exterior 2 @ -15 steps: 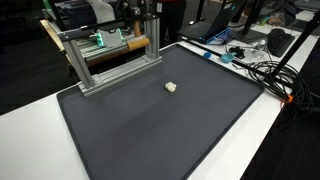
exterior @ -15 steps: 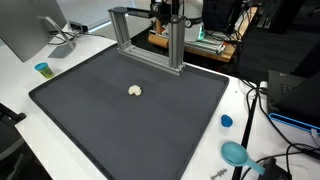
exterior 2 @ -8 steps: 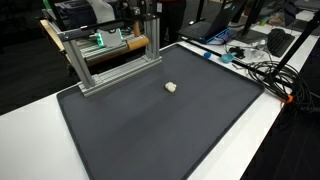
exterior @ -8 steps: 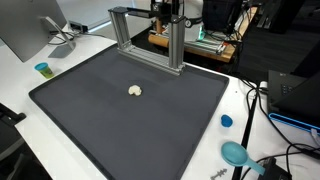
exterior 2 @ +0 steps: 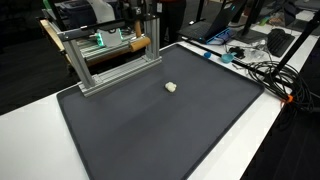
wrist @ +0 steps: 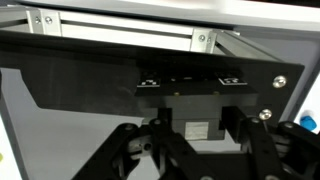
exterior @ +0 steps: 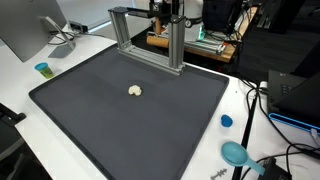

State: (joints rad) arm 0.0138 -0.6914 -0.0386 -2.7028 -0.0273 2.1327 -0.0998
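A small whitish lump [exterior: 135,91] [exterior 2: 171,87] lies alone on the dark mat [exterior: 130,135] [exterior 2: 160,135], a little back of its middle. An aluminium frame [exterior: 148,30] [exterior 2: 108,52] stands at the mat's far edge. My arm is behind and above that frame, mostly cut off by the top of both exterior views, far from the lump. In the wrist view my gripper [wrist: 190,166] shows its black body and finger links at the bottom. Its fingertips are in the middle of the picture. The frame's bar [wrist: 120,25] runs across the top of that view.
On the white table stand a blue cup [exterior: 42,69] by a monitor [exterior: 28,30], a blue cap [exterior: 226,121] and a teal round object [exterior: 235,153]. Cables and devices [exterior 2: 255,62] crowd one side. Equipment sits behind the frame.
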